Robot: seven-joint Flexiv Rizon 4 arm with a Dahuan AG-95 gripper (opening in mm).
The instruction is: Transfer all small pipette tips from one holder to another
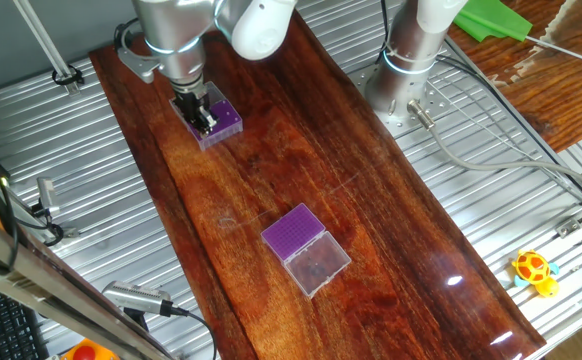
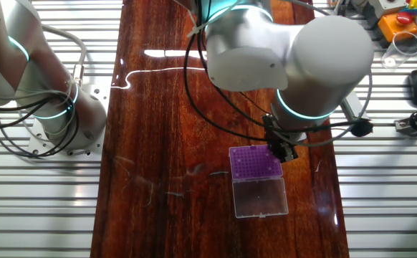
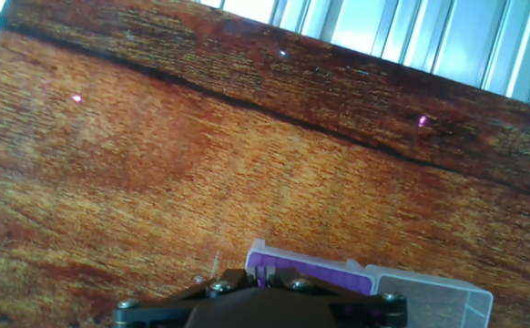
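two purple holders (image 1: pixel 218 121) (image 1: pixel 306 247), one claw (image 1: pixel 203 120)

Dark polished wood worktop (image 1: pixel 391 200). Two purple tip holders rest directly on it, well apart: one (image 1: pixel 223 122) far end, one (image 1: pixel 306 247) mid-board.

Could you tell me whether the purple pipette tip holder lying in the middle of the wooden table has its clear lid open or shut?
Open: the purple pipette tip holder shows its hole grid, and its clear plastic lid lies flat alongside.

Two purple tip holders are sitting on the wooden table (image 1: pixel 391 200): one (image 1: pixel 218 122) at eleven o'clock, the other (image 1: pixel 306 247) near centre.
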